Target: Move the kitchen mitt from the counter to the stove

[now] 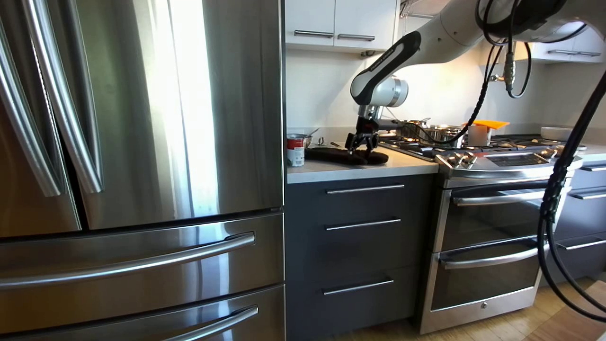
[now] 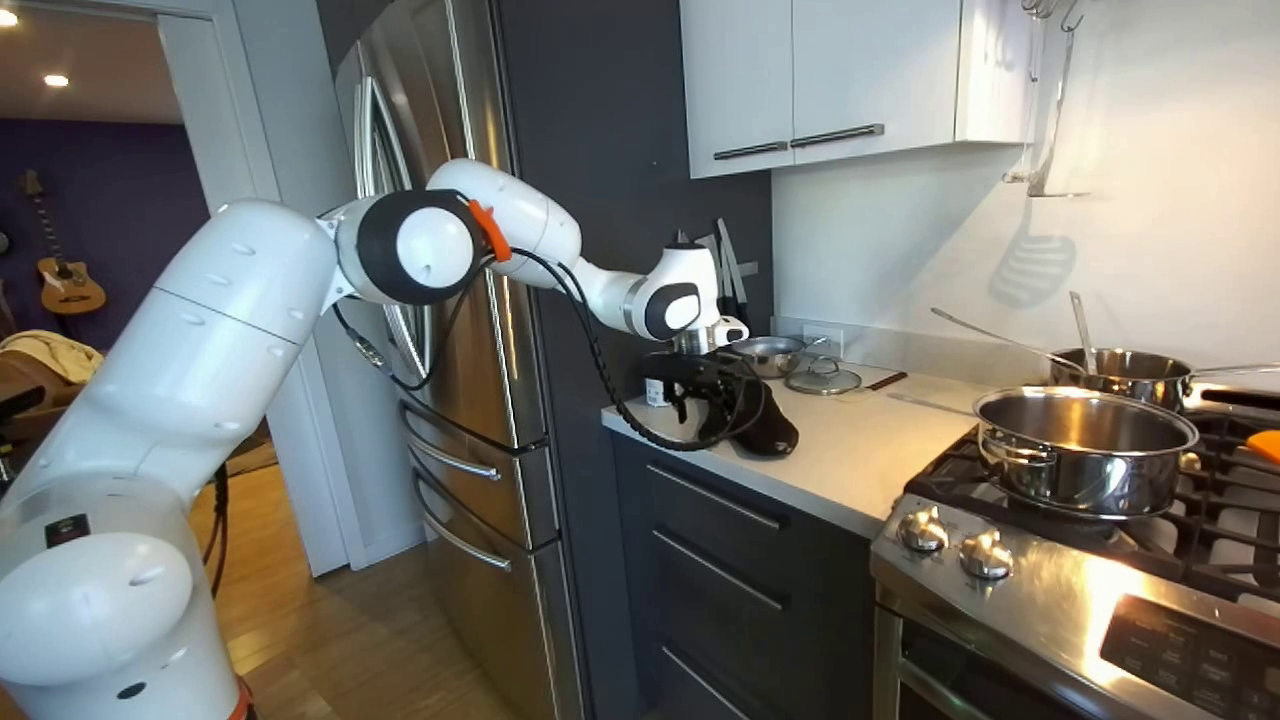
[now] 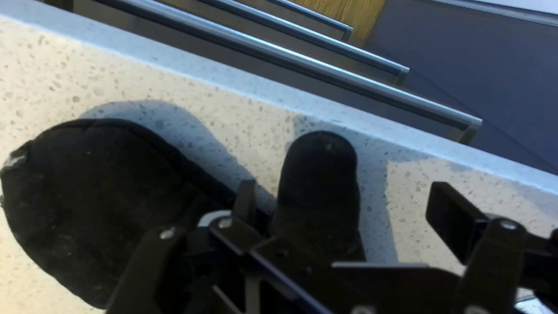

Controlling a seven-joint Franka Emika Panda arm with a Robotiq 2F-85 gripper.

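Can see the kitchen mitt directly under the hand, resting on the surface. Laid there with the long axis roughly along the front edge. Pointing with the broad, rounded finger end towards the stove, and extending on the opposite side of the hand towards the fridge. To note also the thumb of the mitt, turned away from the main body and directed to the front edge, between the two fingers of the hand.

Spread wide at the hand, with one finger standing in the notch between thumb and main body, and with its partner well apart from the thumb, on the fridge side. Cannot tell about contact of fingertips with fabric.

Made of soft-looking, dull black fabric, with a raised seam along the border and a small whitish patch near the rounded end. Casting a bluish shadow on the pale, speckled, stone-like surface.

Beside the hand, towards the fridge, can notice a cylindrical tin with red and white label. Behind the hand, towards the wall, can find a shiny metal saucepan and a round glass lid. Lower than the hand, to see smooth, dark grey drawers with steel bar handles. Well apart from the hand, to find the stove in stainless steel, with polished knobs and a round, mirror-like pot on top.
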